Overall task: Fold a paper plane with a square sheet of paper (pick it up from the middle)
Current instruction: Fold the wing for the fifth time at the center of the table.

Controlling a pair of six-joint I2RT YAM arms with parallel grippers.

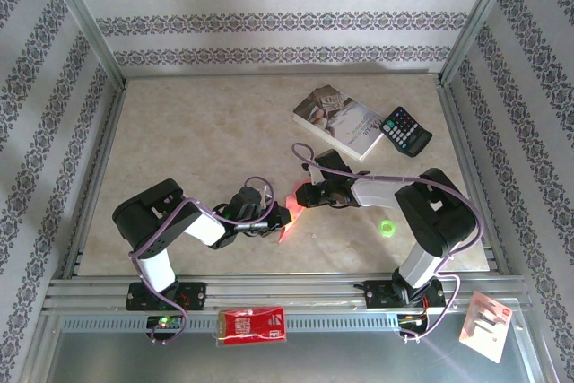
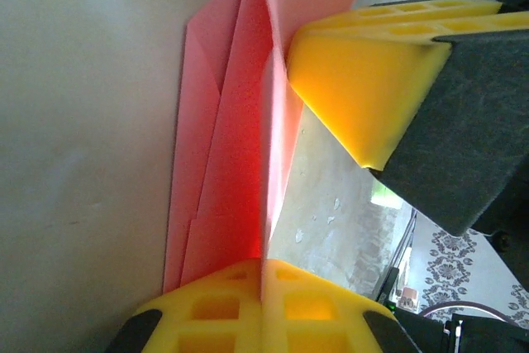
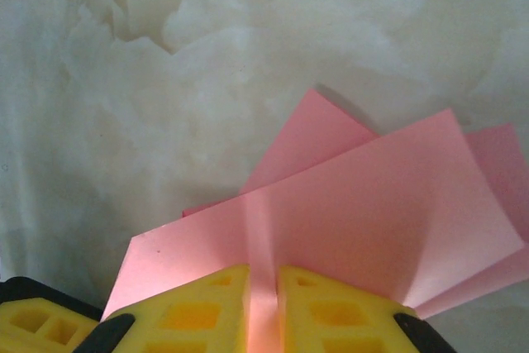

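The square sheet of paper (image 1: 289,219) is pink-red and folded into several layers, held just above the table's middle between both arms. In the left wrist view the paper (image 2: 231,163) runs away from my left gripper (image 2: 263,264), whose yellow pads are shut on an upright fold. My right gripper's yellow finger (image 2: 364,80) presses the same fold further along. In the right wrist view my right gripper (image 3: 263,274) is partly open around the paper's central ridge, and flat flaps (image 3: 372,204) spread to both sides above the table. From above, the left gripper (image 1: 272,217) and right gripper (image 1: 301,196) meet at the paper.
A paperback book (image 1: 339,120) and a black calculator (image 1: 405,131) lie at the back right. A small round green object is on the table near the right arm. A small red packet (image 1: 253,325) rests on the front rail, and a white-and-red card (image 1: 484,325) lies at the lower right.
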